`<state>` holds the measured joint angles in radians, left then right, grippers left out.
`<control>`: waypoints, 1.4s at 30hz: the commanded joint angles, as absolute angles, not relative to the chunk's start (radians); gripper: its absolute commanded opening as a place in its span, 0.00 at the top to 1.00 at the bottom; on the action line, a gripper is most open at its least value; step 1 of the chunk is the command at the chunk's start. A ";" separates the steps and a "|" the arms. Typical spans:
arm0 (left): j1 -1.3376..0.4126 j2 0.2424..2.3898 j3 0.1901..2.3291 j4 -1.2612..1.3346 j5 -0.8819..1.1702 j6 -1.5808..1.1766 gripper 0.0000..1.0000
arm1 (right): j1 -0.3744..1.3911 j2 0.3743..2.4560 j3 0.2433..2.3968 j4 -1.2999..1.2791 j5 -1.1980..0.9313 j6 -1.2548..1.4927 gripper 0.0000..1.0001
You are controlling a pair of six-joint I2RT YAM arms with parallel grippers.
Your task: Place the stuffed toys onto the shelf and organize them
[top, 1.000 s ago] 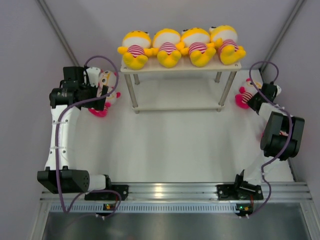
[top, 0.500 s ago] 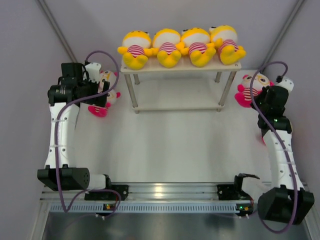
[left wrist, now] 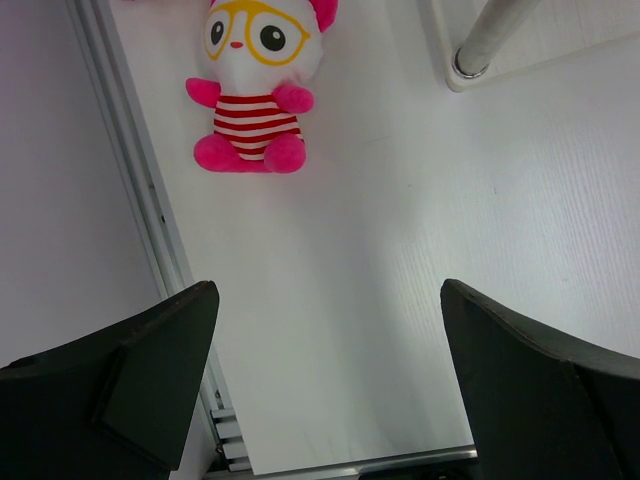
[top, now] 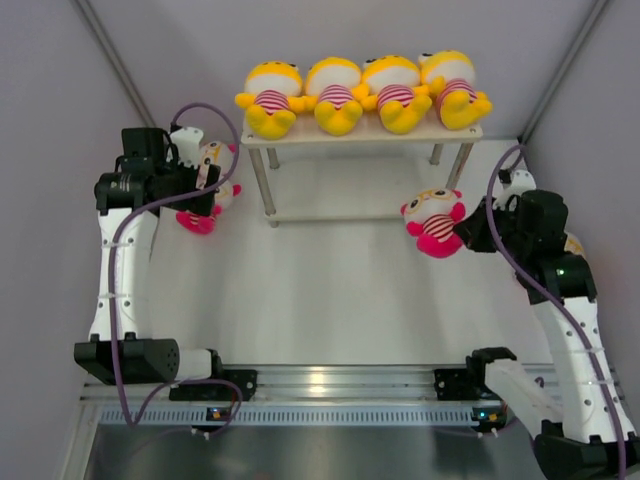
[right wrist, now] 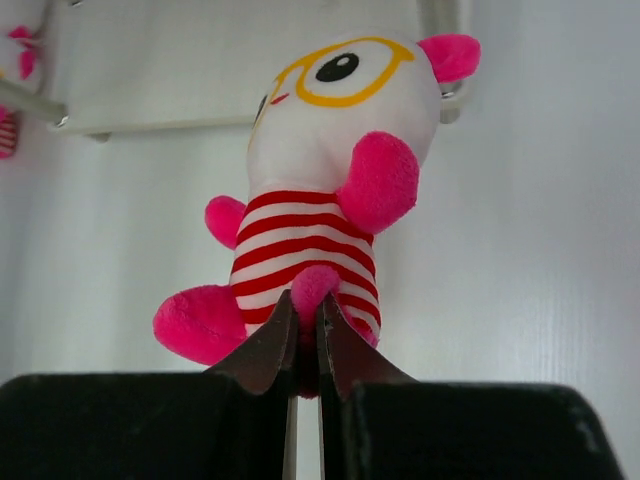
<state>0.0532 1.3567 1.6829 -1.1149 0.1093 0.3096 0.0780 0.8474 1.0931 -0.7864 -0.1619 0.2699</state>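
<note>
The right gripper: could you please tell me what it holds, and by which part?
The right gripper pinches the pink-limbed doll by a pink foot at its lower end.

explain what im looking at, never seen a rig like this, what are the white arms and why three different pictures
These are two white robot arms bolted to the near edge of a table. The wide picture comes from a camera overhead. The other two come from a camera on each wrist, so the dark shapes at the bottom are the robot's own fingers. Four yellow dolls lie in a row on top of the shelf. The right gripper is pinched shut on a foot of a pink-limbed doll, holding it out near the shelf. The left gripper is open and empty, above another pink doll lying on the table.
</note>
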 commanded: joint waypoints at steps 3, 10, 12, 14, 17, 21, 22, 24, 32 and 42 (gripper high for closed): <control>0.058 1.319 1.660 -1.104 0.129 0.313 0.01 | 0.159 0.749 0.943 -0.447 -0.402 0.262 1.00; 0.058 1.312 1.635 -1.104 0.097 0.321 0.01 | 0.195 0.807 0.739 0.181 -0.263 0.350 1.00; 0.058 1.312 1.631 -1.104 0.092 0.324 0.01 | 0.195 0.882 0.727 0.271 -0.206 0.370 1.00; 0.058 1.319 1.628 -1.104 0.089 0.325 0.01 | 0.195 0.967 0.723 0.322 -0.186 0.382 1.00; 0.058 1.333 1.628 -1.104 0.089 0.325 0.01 | 0.196 1.075 0.716 0.406 -0.170 0.393 1.00; 0.060 1.341 1.632 -1.103 0.094 0.324 0.01 | 0.206 1.152 0.707 0.483 -0.123 0.380 1.00; 0.060 1.344 1.631 -1.104 0.094 0.325 0.01 | 0.209 1.164 0.706 0.486 -0.104 0.382 1.00; 0.058 1.345 1.629 -1.104 0.097 0.324 0.01 | 0.215 1.193 0.703 0.488 -0.055 0.388 1.00; 0.058 1.350 1.624 -1.104 0.103 0.327 0.01 | 0.229 1.314 0.647 0.620 0.040 0.485 1.00; 0.058 1.341 1.608 -1.103 0.100 0.331 0.01 | 0.229 1.411 0.663 0.646 0.067 0.506 1.00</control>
<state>0.0536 1.3510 1.6096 -1.1152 0.0967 0.3176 0.2142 1.4017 0.6357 0.5560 0.0372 0.4828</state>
